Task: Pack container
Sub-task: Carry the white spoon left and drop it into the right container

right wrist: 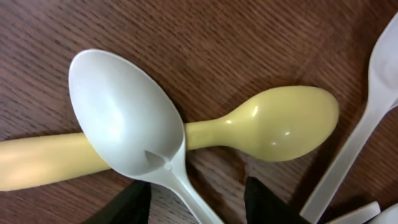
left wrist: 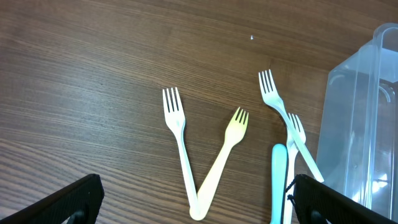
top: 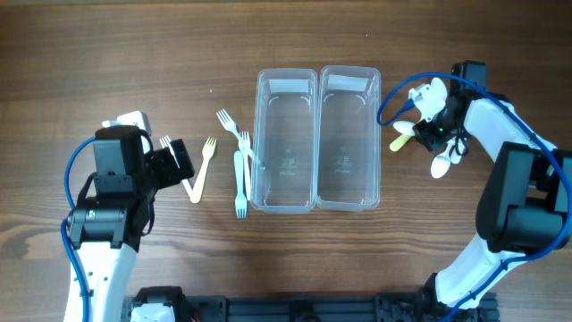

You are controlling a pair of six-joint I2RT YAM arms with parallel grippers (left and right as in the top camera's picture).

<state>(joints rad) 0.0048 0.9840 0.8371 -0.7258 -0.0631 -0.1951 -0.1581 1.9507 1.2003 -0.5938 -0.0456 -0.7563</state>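
On the brown wood-grain table [top: 89,54] the clear plastic two-tub container [top: 317,139] stands at centre. To its left, the left gripper [top: 179,161] gapes wide above pale plastic forks [left wrist: 180,143]. To its right, the right gripper [right wrist: 198,202], slightly parted, straddles a white plastic spoon [right wrist: 124,118].

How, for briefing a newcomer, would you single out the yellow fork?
From the clear plastic two-tub container mid-table, look toward the left arm, past the forks along its wall. Two more form a V, handles meeting: the pale yellow plastic fork is the container-side one, unlike the white plastic fork.
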